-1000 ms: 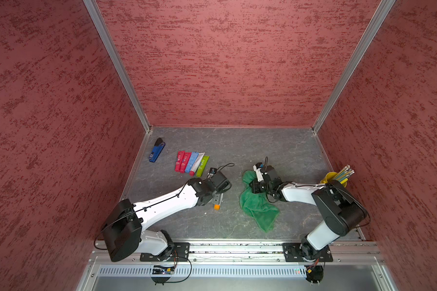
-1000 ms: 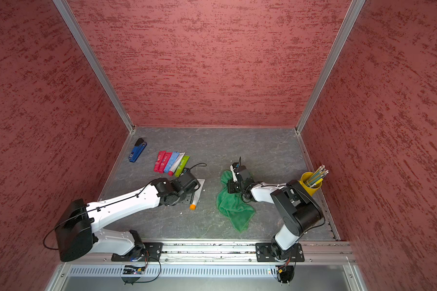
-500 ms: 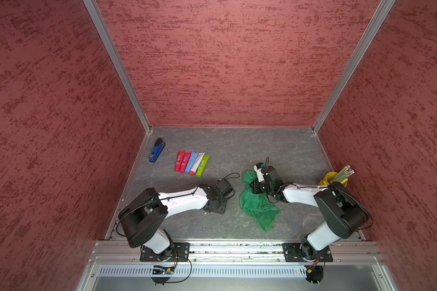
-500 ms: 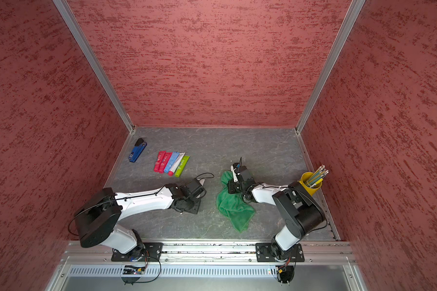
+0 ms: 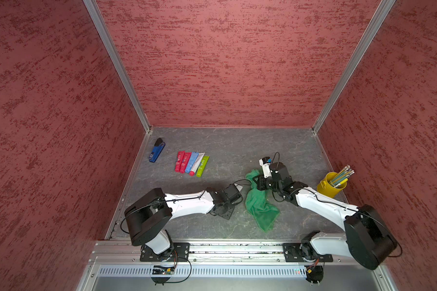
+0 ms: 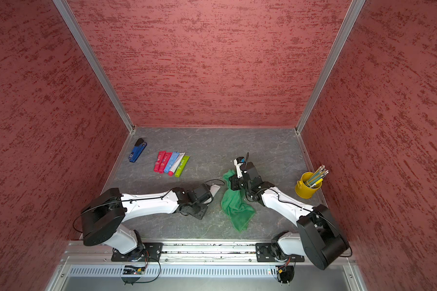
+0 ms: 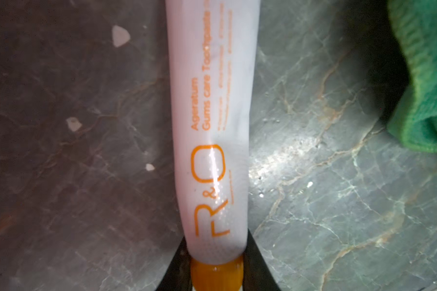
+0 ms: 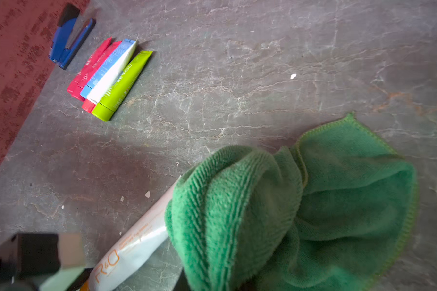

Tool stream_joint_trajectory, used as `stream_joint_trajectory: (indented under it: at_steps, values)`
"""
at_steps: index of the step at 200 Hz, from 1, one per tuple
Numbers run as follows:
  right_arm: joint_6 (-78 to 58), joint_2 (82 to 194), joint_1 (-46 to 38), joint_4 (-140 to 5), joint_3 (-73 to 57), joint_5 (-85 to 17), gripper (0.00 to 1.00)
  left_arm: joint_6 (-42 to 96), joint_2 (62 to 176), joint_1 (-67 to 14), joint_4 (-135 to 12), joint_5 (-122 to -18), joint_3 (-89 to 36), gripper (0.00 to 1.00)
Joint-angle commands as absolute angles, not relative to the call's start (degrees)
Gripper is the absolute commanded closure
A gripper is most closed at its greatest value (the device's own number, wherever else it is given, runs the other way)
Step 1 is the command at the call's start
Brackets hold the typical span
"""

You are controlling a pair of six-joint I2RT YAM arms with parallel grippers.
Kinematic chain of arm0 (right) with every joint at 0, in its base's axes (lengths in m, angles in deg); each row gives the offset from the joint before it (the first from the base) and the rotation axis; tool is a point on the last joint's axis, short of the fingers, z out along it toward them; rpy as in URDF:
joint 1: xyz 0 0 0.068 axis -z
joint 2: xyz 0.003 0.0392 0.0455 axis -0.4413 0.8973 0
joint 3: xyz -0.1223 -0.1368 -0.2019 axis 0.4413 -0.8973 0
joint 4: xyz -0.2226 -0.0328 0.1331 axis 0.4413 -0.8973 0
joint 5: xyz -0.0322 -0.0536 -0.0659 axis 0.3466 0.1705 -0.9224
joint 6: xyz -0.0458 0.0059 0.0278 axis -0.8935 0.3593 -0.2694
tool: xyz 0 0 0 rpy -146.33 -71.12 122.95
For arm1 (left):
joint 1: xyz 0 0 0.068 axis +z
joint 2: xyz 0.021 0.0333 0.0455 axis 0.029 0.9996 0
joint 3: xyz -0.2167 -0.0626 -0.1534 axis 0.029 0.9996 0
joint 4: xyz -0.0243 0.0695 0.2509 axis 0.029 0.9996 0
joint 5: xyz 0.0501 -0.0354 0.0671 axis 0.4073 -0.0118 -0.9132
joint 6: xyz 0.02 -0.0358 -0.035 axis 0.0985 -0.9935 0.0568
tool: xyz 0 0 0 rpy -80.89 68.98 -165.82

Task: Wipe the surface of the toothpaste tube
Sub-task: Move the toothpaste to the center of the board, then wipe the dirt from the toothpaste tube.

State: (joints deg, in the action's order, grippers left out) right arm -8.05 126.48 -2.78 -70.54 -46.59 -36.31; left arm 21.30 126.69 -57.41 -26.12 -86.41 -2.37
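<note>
The white toothpaste tube (image 7: 212, 126) with orange lettering and an orange cap lies on the grey floor. My left gripper (image 7: 216, 243) is shut on its cap end, one dark finger against each side. In both top views only the tube's flat end (image 5: 238, 187) (image 6: 215, 189) shows past the left wrist, pointing at the green cloth (image 5: 260, 204) (image 6: 236, 206). My right gripper (image 5: 259, 182) is shut on a bunched part of that cloth (image 8: 288, 201), which hides its fingers. In the right wrist view the cloth's bulge overlaps the far end of the tube (image 8: 134, 247).
A row of several coloured tubes (image 5: 191, 163) and a blue stapler (image 5: 157, 153) lie at the back left. At the right wall a yellow cup of pencils (image 5: 331, 186) stands close to the right arm. Red walls close three sides.
The left arm has dropped low over the tube, hiding its orange cap from above, and its jaws have closed onto the tube. The right arm has risen, lifting its part of the cloth.
</note>
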Motion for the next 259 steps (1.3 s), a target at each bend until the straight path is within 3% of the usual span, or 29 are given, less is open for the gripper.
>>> stream_joint_trajectory:
  at_steps: [1,21,67,92,157,235,259]
  values:
    - [-9.97,129.81,-2.28,-70.68,-43.70,-32.30,1.00,23.95,126.06,-58.61,-29.58,-87.26,-1.50,0.59]
    - [-9.12,134.20,-2.29,-65.73,-42.88,-27.07,1.00,24.20,123.55,-58.63,-32.50,-86.65,1.09,0.60]
    - [-6.24,145.68,-3.51,-57.92,-40.75,-19.32,1.00,25.09,117.35,-56.29,-36.18,-82.79,6.08,0.84]
    - [-6.35,148.30,-5.42,-57.40,-40.65,-19.67,1.00,25.76,117.42,-54.13,-36.99,-80.61,7.37,0.90]
    - [-5.22,150.62,-11.19,-56.89,-45.82,-20.98,1.00,26.72,119.89,-51.92,-38.12,-77.71,6.87,0.95]
    - [6.42,155.15,-22.09,-41.52,-53.39,-12.59,1.00,26.80,120.18,-51.29,-38.32,-78.37,6.87,1.00]
    - [7.27,155.61,-22.03,-41.05,-54.08,-14.41,1.00,26.80,119.99,-51.25,-38.36,-78.41,6.96,1.00]
